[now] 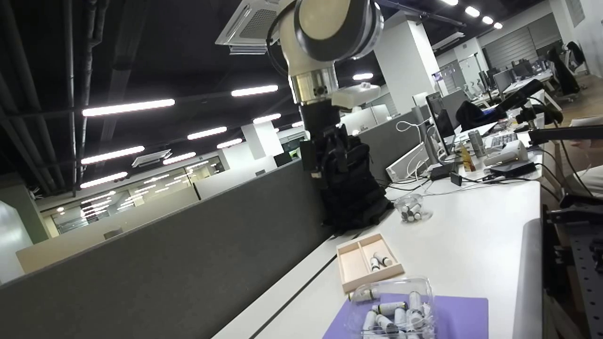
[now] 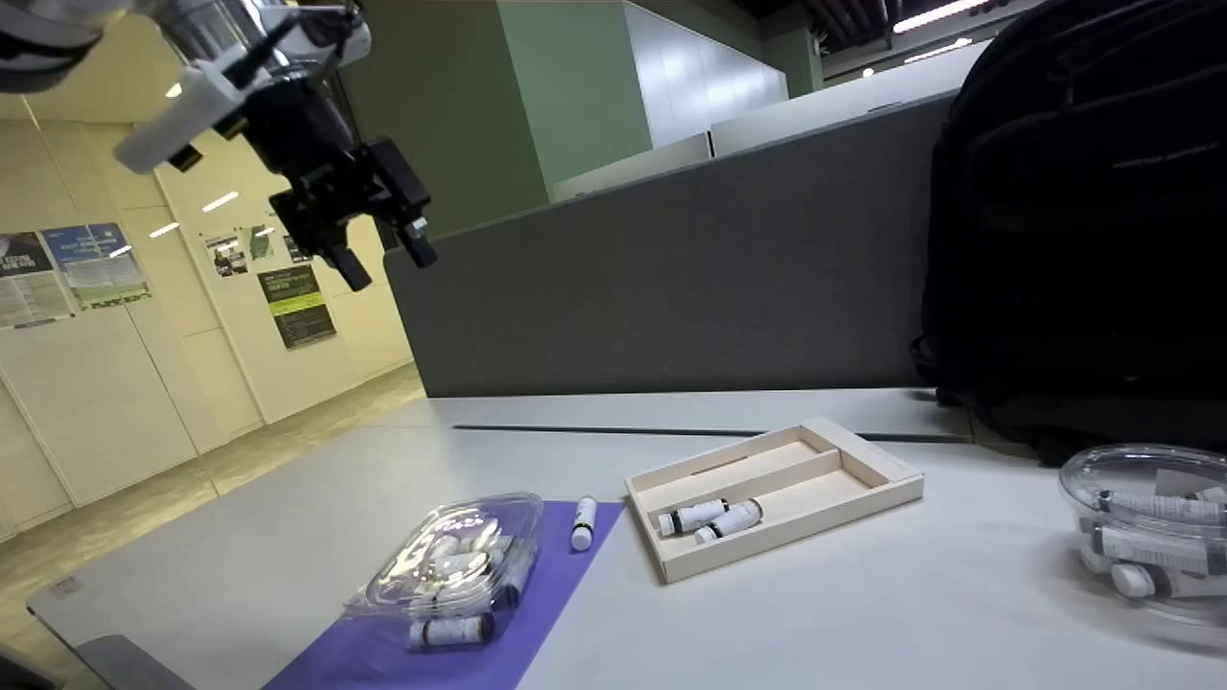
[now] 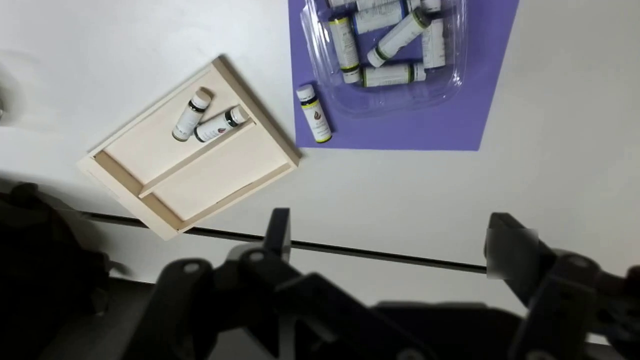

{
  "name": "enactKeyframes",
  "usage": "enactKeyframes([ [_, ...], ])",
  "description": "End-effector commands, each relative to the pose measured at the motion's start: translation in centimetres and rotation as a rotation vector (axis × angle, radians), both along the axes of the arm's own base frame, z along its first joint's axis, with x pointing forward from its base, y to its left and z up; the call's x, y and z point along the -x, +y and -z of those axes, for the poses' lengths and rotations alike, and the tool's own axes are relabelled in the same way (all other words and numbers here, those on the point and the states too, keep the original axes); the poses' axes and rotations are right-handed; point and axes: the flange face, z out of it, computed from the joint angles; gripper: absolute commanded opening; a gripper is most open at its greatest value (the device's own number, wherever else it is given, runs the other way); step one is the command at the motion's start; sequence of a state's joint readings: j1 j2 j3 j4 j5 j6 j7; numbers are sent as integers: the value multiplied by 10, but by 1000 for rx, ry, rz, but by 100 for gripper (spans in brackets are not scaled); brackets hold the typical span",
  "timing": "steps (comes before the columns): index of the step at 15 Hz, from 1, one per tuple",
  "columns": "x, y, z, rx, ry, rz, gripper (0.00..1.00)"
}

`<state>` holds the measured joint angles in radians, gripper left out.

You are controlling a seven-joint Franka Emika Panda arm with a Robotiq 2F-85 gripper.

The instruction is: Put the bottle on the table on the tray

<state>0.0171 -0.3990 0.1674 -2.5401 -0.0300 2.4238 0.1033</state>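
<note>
Black two-finger gripper (image 3: 392, 227) parted wide, nothing between its fingers, hangs well above the white smooth-topped table (image 3: 390, 185); target, by judgement, the loose, small, white-capped, yellow-banded cylindrical bottle (image 3: 315, 114); it lies on the flat purple sheet (image 3: 425, 132) on that table, up and left of the fingertip gap in the wrist view; long axis roughly square to the closing line, so little wrist turn looks needed; clear, glossy plastic tub (image 3: 385, 102) just beside it, a possible snag; pale, matt, rectangular, divided wooden tray (image 3: 220, 170), one corner just beside the sheet.
</note>
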Motion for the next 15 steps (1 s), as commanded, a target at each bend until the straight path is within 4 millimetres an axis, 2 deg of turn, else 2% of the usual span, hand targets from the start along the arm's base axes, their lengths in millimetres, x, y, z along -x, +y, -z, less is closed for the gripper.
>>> enactKeyframes([
  [1, -39, -27, 39, -62, 22, 71, 100],
  [2, -45, -33, 48, -98, 42, 84, 100],
  [3, -25, -24, 37, -56, 23, 57, 100],
  [5, -36, -36, 55, -80, 49, 77, 100],
  [9, -43, -34, 55, -87, 49, 75, 100],
  [12, -68, -58, 75, -103, 90, 113, 100],
  [15, -95, -79, 105, -113, 106, 105, 100],
])
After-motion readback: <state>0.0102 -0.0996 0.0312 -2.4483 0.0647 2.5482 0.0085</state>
